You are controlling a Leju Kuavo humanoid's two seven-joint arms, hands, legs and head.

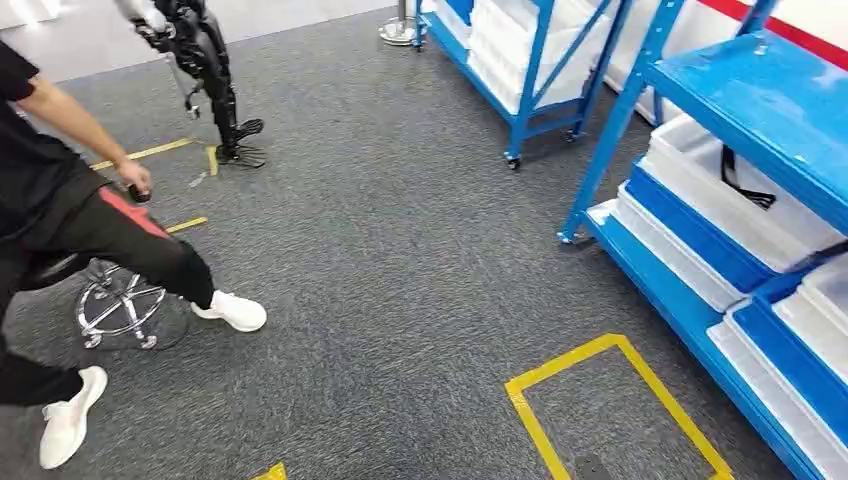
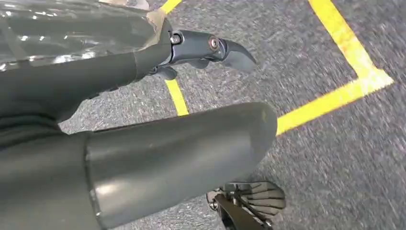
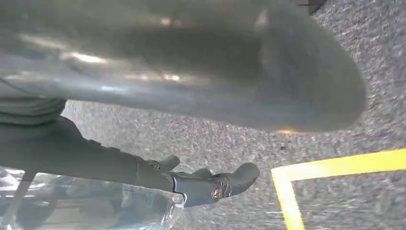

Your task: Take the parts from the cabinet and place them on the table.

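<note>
The blue cabinet [image 1: 770,100] stands at the right of the head view, with white bins [image 1: 700,170] on its shelves. A black part [image 1: 745,180] lies in the upper bin. My left hand [image 2: 172,153] hangs over grey carpet, its dark fingers [image 2: 210,48] stretched out and apart from the thumb, holding nothing. My right hand [image 3: 191,67] hangs the same way, fingers [image 3: 215,184] extended with nothing in them.
A person [image 1: 60,200] sits on a wheeled stool [image 1: 120,305] at the left, legs stretched onto the carpet. Another robot's legs [image 1: 210,80] stand at the back. A second blue rack [image 1: 530,60] is behind. Yellow tape [image 1: 620,400] marks a rectangle beside the cabinet.
</note>
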